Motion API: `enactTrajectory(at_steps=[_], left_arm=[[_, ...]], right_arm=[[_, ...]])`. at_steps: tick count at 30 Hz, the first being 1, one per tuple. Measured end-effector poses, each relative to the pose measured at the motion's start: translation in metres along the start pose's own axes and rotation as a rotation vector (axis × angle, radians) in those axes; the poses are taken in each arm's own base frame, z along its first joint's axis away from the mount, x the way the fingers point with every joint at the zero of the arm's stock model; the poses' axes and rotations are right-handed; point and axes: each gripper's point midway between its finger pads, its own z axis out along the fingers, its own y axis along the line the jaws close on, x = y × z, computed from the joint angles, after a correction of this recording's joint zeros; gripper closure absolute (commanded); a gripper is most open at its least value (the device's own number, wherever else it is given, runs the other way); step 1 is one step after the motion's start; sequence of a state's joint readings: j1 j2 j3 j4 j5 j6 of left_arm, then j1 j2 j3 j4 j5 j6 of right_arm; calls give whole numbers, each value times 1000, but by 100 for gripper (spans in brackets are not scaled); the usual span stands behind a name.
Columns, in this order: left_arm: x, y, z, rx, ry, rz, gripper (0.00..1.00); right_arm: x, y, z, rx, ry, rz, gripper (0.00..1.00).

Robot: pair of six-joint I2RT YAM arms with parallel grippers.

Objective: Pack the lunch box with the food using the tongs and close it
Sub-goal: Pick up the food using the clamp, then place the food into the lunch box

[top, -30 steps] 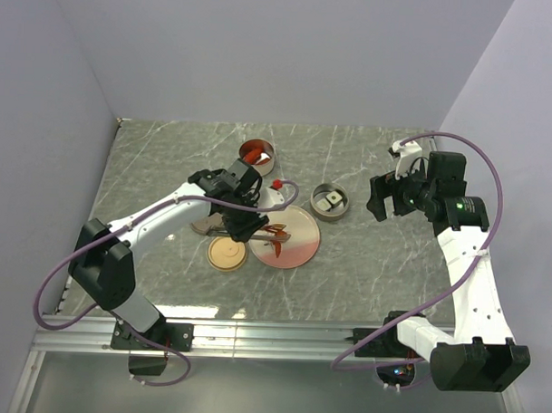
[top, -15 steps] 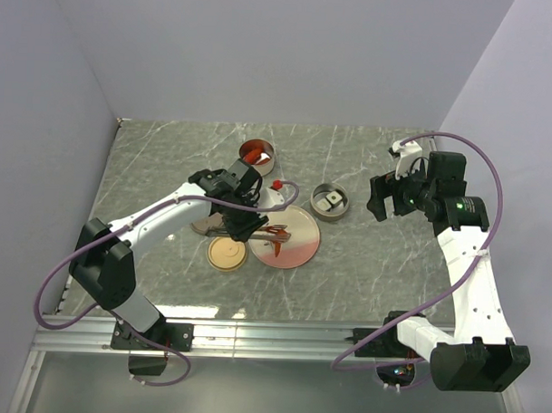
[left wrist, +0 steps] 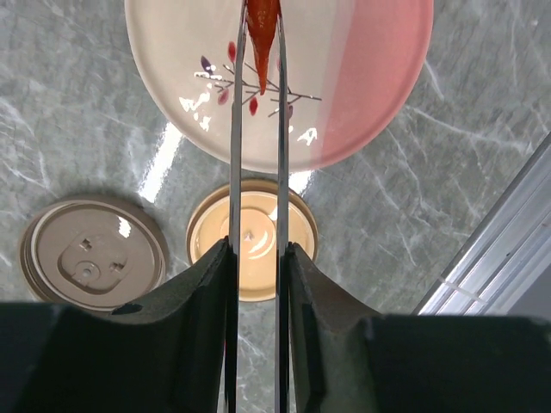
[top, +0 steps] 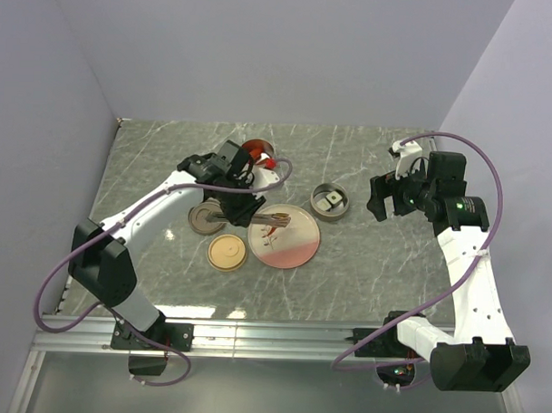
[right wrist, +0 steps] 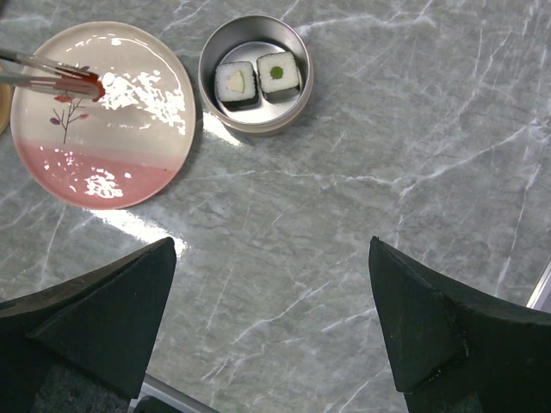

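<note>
Grey marble bench [top: 374, 255]: my left jaws clamp the tongs [left wrist: 234, 172], whose tips pinch a red piece [left wrist: 263, 26] over the plate [left wrist: 370, 77]; my right jaws gape wide.

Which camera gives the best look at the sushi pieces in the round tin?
The right wrist view: two sushi pieces sit side by side in the tin, fillings visible. The top view shows the two pieces only small inside the tin. The left wrist view misses them.

My arms [top: 151, 211] are white with black joints. Purple cables [top: 500, 192] loop along both. The left gripper [left wrist: 256, 249] is black.
</note>
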State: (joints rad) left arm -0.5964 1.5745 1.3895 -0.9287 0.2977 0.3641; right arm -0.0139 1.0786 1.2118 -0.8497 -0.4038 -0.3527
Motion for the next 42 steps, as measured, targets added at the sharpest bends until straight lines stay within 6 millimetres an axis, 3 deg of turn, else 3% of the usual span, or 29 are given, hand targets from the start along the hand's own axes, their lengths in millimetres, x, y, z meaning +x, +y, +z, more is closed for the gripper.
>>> enactTrajectory(at_steps=[11, 15, 20, 26, 32, 38, 42], left_arm=[[-10, 11, -5, 73, -24, -103, 78], [-30, 44, -24, 59, -92, -176, 78], [-61, 108, -61, -31, -224, -254, 78], [-73, 165, -82, -117, -302, -327, 78], [-77, 198, -59, -127, -309, -370, 78], [-70, 211, -29, -109, -278, -407, 77], [-69, 215, -23, -108, -278, -408, 77]], right_arm=[[0, 0, 0, 3, 0, -1, 0], [0, 0, 0, 3, 0, -1, 0], [0, 0, 0, 3, 0, -1, 0], [0, 0, 0, 3, 0, -1, 0], [0, 0, 0, 3, -1, -1, 0], [0, 0, 0, 3, 0, -1, 0], [0, 0, 0, 3, 0, -1, 0]])
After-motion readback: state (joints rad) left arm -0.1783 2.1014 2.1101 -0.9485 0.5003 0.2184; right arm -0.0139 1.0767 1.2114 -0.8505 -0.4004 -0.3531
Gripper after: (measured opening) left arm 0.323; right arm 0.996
